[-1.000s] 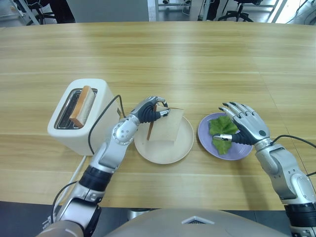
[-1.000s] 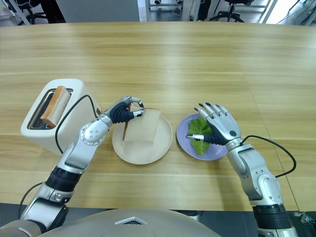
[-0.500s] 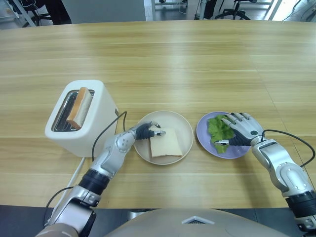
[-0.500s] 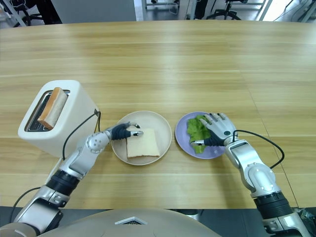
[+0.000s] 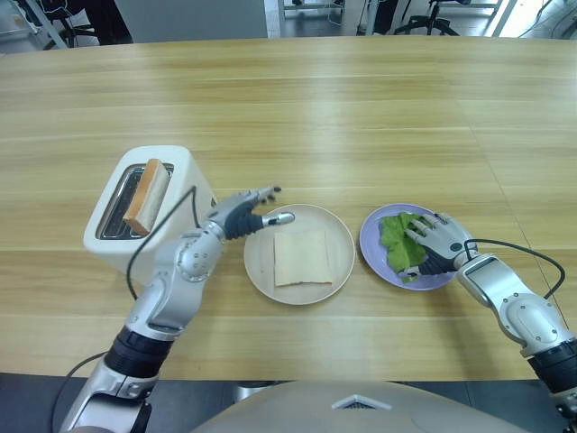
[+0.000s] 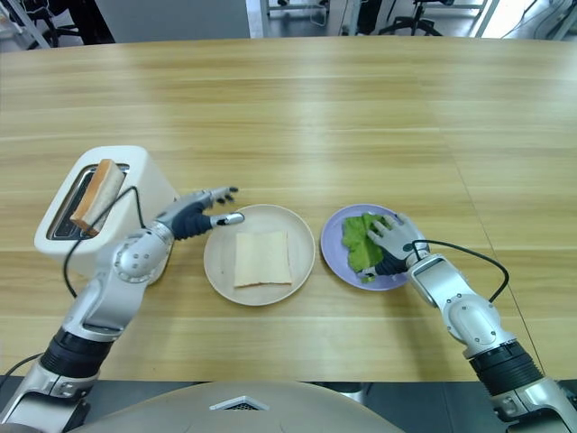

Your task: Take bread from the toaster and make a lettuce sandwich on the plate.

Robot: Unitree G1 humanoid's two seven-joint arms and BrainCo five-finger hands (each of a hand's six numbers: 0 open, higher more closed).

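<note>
Bread slice point(image 5: 301, 258) flat on plate point(image 5: 261, 268); right hand point(image 5: 434, 245) on lettuce point(image 5: 392, 232).

- No text, label, brand, number or sign can be read on the toaster point(image 5: 180, 171), the beige plate point(image 5: 257, 271), the purple plate point(image 5: 371, 254) or the tabletop point(image 5: 297, 117).

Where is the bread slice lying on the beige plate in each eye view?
Left eye view: the bread slice lies flat on the beige plate, just below picture centre.
Right eye view: the same slice sits slightly left of centre, below the middle.
Shared landmark: the white toaster, left of the plate, with a second slice standing in its slot.
</note>
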